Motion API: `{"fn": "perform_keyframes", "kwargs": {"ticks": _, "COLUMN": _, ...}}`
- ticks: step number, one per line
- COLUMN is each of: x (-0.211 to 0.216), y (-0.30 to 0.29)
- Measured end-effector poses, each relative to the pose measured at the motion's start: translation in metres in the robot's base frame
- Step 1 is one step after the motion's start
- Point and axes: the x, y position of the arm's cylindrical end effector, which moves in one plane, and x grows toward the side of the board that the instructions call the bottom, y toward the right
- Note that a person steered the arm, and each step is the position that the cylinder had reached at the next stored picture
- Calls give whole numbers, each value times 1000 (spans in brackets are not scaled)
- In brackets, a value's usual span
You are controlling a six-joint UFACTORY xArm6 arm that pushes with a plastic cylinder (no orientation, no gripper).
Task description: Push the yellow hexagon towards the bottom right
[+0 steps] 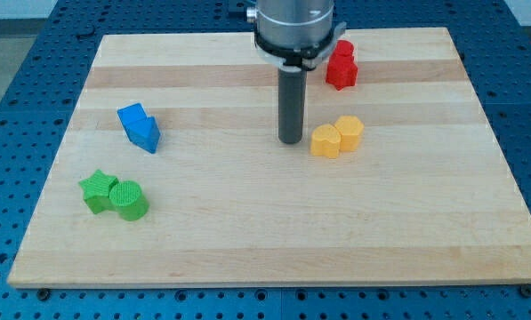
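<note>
Green round block (130,201) sits lowest on smooth wood; my fingerless tip (290,140) stands just left of the yellow hexagon (325,141).

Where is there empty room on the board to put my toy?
The board is bare along the view's bottom right, below the yellow blocks. It is crowded at the top, where my tip sits left of them, under the red block.

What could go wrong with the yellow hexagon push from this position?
My tip sits just left of the two touching yellow blocks, so a push may drag both along rather than the hexagon alone. Starting level with them, it may send them toward the view's right rather than bottom right. The red block looks safely apart.
</note>
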Motion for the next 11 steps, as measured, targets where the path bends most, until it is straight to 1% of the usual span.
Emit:
{"fn": "perform_keyframes", "kwargs": {"ticks": 1, "x": -34, "y": 1}}
{"fn": "perform_keyframes", "kwargs": {"ticks": 2, "x": -59, "y": 14}}
{"fn": "perform_keyframes", "kwargs": {"ticks": 3, "x": -51, "y": 28}}
{"fn": "perform_keyframes", "kwargs": {"ticks": 5, "x": -39, "y": 36}}
{"fn": "perform_keyframes", "kwargs": {"ticks": 6, "x": -14, "y": 56}}
{"fn": "perform_keyframes", "kwargs": {"ticks": 8, "x": 18, "y": 99}}
{"fn": "perform_keyframes", "kwargs": {"ticks": 9, "x": 44, "y": 100}}
{"fn": "perform_keyframes", "kwargs": {"ticks": 10, "x": 54, "y": 108}}
{"fn": "perform_keyframes", "kwargs": {"ticks": 11, "x": 36, "y": 110}}
